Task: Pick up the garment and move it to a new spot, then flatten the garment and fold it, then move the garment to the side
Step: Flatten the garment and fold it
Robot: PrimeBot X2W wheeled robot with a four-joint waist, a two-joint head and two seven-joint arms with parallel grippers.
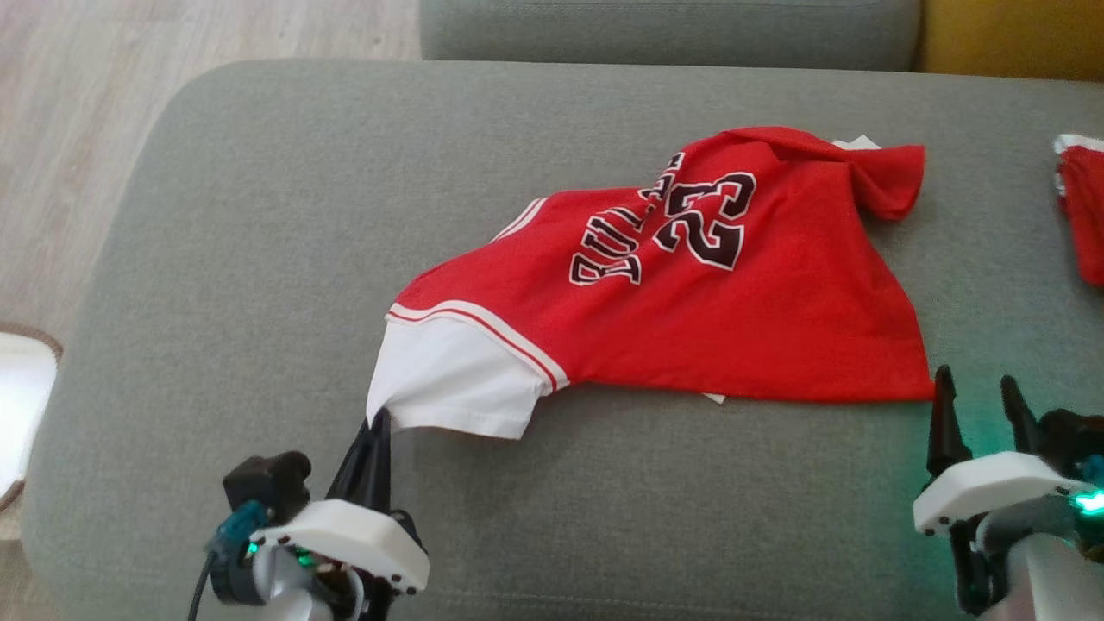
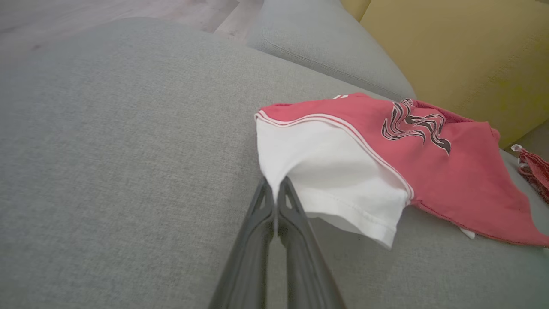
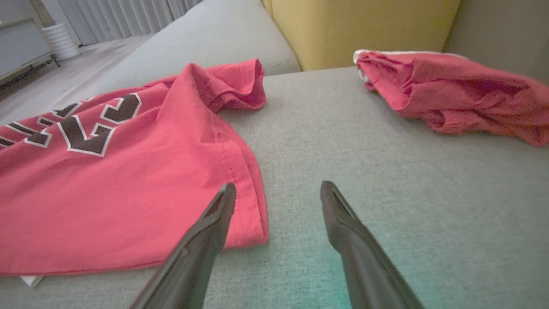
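Note:
A red jersey-style shirt point(image 1: 742, 302) with black "23" lettering and a white sleeve point(image 1: 448, 379) lies spread on the grey sofa cushion point(image 1: 259, 216). My left gripper point(image 1: 377, 423) is shut on the corner of that white sleeve point(image 2: 309, 171), its fingers point(image 2: 261, 214) pinched together on the cloth, which is drawn to a point. My right gripper point(image 1: 979, 388) stands open just off the shirt's near right corner point(image 3: 248, 223), the left finger beside the hem and nothing between the fingers point(image 3: 339, 214).
A second red garment point(image 3: 450, 94) lies crumpled at the cushion's right end point(image 1: 1082, 207). A yellow cushion point(image 3: 364, 30) and another grey cushion point(image 1: 673, 30) stand behind. Wooden floor point(image 1: 78, 103) lies beyond the cushion's left edge.

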